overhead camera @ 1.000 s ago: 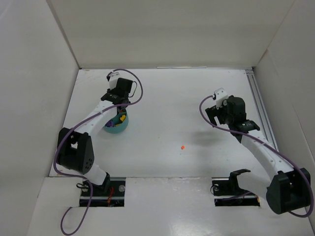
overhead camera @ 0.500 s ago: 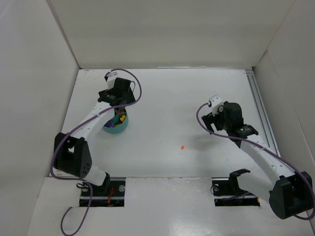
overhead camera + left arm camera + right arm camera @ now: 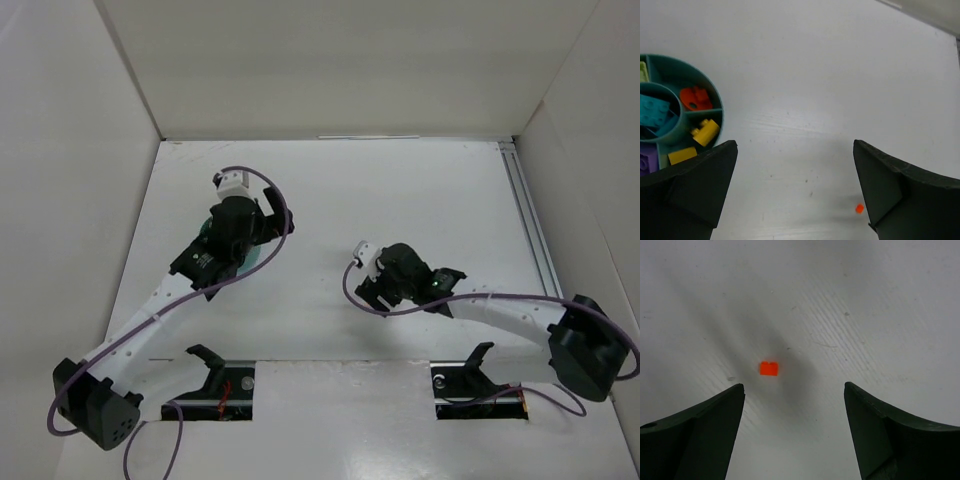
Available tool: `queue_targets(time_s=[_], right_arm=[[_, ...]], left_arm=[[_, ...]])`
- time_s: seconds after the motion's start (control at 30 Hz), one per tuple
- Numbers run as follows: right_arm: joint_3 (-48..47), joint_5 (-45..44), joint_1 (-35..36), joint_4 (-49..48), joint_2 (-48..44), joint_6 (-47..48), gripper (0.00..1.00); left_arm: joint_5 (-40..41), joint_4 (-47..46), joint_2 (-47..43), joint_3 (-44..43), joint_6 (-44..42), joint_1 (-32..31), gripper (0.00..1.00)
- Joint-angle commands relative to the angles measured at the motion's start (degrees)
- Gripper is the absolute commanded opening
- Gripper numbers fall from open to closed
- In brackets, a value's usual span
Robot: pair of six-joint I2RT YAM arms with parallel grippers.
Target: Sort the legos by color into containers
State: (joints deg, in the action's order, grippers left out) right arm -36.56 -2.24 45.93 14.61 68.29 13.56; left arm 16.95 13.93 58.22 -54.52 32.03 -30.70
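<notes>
Right pincer [image 3: 792, 390] open over the orange lego [image 3: 769, 368], left-centre of the wrist frame, on the worktop [image 3: 865, 300].
Tiny, light, rigid, likely slick: pinch the flat sides, centred. Left pincer [image 3: 794, 145] also open, dish [image 3: 721, 116] at frame left.

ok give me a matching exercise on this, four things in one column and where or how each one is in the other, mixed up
Things
1 teal brick
2 yellow brick
3 tiny orange brick in the right wrist view
4 right pincer

Place or state
a open
b on the bare table
c in the middle cup of the dish
d in an outer wedge of the dish

Pairs: 1-c, 2-d, 3-b, 4-a
</notes>
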Motion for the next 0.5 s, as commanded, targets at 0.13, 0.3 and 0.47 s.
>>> queue_targets(time_s=[0.13, 0.3, 0.47], right_arm=[[-1.6, -5.5, 4.8, -4.3, 7.8, -9.0, 0.72], [-0.4, -6.8, 8.2, -4.9, 8.3, -12.4, 0.64], [-0.4, -9.4, 8.2, -5.9, 10.4, -13.6, 0.58]], left_arm=[[-0.7, 1.0, -2.1, 3.9, 3.8, -5.3, 1.00], [2.0, 2.1, -1.5, 6.5, 5.9, -9.3, 1.00], [3.5, 1.0, -1.5, 7.7, 5.9, -10.0, 1.00]])
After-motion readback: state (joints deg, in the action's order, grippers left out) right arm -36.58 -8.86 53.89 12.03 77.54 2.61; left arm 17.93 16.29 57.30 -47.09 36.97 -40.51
